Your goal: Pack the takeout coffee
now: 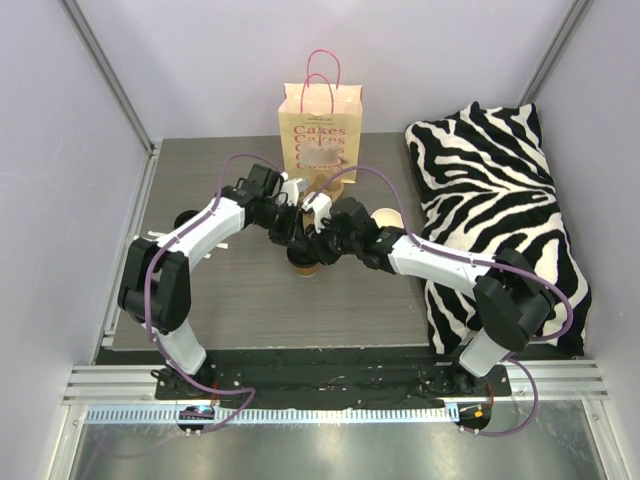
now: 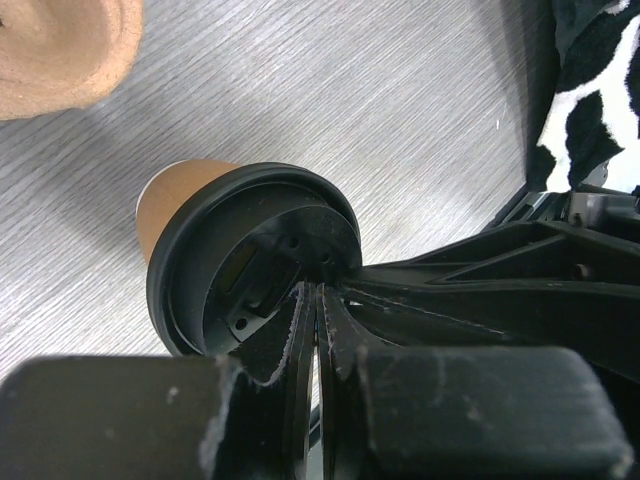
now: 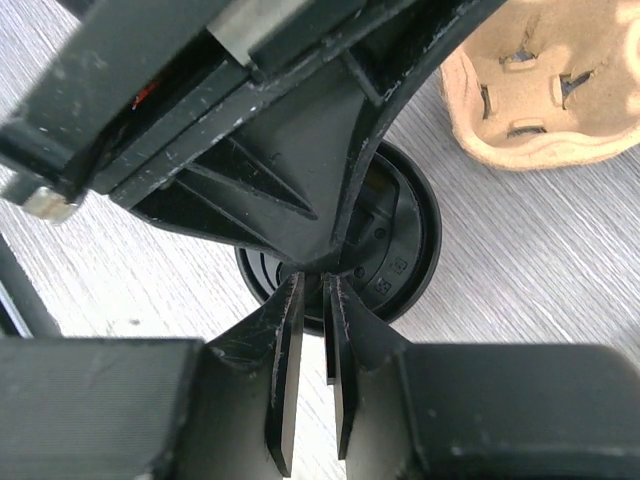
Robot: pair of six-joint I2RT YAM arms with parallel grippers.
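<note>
Coffee cup stands upright mid-surface, in front of the paper bag and near the pulp cup carrier, not yet in either. Both arms meet over it. Left gripper has its jaws pressed together right at the edge of the black lid; whether a bit of rim is pinched between them, cannot tell. Right gripper shows a thin slit between its fingers, tips at the lid from the other side; holding the rim or just nearly closed, cannot tell. Handling guess: the cup is a thin brown paper cone, light if empty, top-heavy and sloshy if filled; the wall would dent under a hard squeeze. The lid is smooth moulded plastic with a raised rim and recessed centre, likely slick and only snapped on, so lifting by the lid alone risks popping it off. Better hold is probably across the paper body just under the lid, where the rolled rim stiffens it. The carrier is rough tan moulded fibre with slotted wells, stiff but light, and could slide when a cup is pushed in. The bag is a thin cream paper with pink cord handles, upright, easy to tip. A second cup sits to the right, by a soft zebra-print cushion. The surface is grey wood-grain laminate, fairly smooth.
</note>
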